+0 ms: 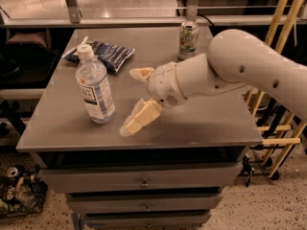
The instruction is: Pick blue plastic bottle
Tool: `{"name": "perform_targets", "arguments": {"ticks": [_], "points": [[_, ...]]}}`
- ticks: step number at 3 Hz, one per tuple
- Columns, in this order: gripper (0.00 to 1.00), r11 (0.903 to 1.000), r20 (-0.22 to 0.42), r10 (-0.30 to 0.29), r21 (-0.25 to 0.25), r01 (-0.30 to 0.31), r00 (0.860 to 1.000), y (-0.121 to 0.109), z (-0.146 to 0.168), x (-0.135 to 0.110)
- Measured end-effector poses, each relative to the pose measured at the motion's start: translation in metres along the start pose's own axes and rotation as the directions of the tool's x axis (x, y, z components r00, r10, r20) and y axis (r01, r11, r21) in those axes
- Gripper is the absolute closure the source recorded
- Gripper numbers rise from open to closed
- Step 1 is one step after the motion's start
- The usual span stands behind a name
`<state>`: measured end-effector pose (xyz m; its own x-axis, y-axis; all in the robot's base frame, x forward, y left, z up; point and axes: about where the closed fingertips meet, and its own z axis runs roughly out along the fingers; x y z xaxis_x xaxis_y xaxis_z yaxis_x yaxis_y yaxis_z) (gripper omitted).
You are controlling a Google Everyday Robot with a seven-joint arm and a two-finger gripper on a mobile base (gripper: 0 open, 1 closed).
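Observation:
The blue plastic bottle stands upright on the left part of the grey cabinet top. It is clear with a white cap and a blue-and-white label. My gripper is just to the right of the bottle, at about its lower half, not touching it. Its two cream fingers are spread wide: one fingertip points left near the snack bag, the other reaches down toward the front edge. Nothing is between them.
A flat dark blue snack bag lies behind the bottle. A green-and-white drink can stands at the back, behind my arm. Yellow wooden rails stand to the right of the cabinet. Drawers are below the top.

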<state>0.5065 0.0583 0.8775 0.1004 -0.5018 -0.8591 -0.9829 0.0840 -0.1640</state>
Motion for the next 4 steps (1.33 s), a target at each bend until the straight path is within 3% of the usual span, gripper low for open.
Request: {"name": "perform_targets", "arguments": {"ticks": [2, 3, 4], "points": [[0.00, 0.9989, 0.135, 0.019, 0.040, -0.025, 0.991, -0.010, 0.035, -0.008], [0.00, 0.9992, 0.171, 0.022, 0.030, -0.028, 0.985, -0.010, 0.048, -0.022], [0.00, 0.9995, 0.190, 0.031, -0.013, -0.029, 0.981, -0.002, 0.061, -0.041]]}}
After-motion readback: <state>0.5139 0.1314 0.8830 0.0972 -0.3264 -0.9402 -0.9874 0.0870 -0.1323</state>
